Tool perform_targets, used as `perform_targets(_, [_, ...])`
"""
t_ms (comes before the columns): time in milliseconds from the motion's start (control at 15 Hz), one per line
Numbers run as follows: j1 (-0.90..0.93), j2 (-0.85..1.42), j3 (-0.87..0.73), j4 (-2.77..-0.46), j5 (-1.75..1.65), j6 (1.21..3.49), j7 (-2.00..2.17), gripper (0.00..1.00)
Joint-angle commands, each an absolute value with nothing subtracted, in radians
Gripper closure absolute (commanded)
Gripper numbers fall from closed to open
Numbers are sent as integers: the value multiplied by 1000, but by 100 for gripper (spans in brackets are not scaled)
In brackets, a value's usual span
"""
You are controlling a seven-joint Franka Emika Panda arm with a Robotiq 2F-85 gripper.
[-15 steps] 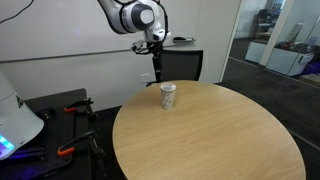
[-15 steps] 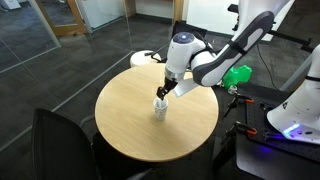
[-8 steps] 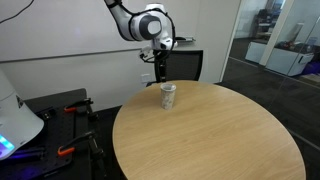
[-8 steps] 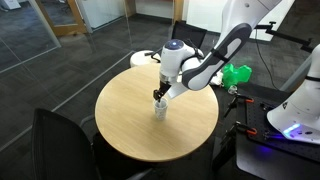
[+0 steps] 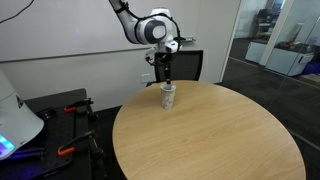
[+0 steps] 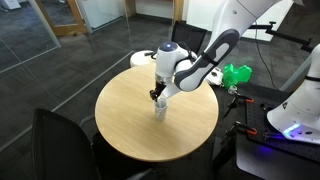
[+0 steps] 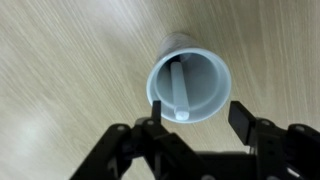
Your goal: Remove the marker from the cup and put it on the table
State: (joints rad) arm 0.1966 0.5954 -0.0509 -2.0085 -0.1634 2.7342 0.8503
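with the gripper (image 7: 195,122) spread wide over the cup (image 7: 212,82), we judge the marker (image 7: 178,92) light, stiff and slick, best pinched near what seems its top end.

A small whitish cup (image 5: 168,97) is seen near the far edge of a round, light-wood table (image 5: 215,140), with the gripper (image 5: 166,81) of a white robot arm (image 5: 152,28) held pointing down just above it. A black chair (image 5: 188,65) is set behind the table; orange-handled tools (image 5: 69,111) are laid on a black bench (image 5: 48,103) alongside.
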Motion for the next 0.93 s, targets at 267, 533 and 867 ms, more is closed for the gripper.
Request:
perform_targets(267, [206,669,-75,-1908,-78,2703,768,42])
perform_targets(533, [207,685,-83,-1889,-52,2696,752,55])
perform_targets(867, [214,673,-99,-1910,-50,2698,760,52])
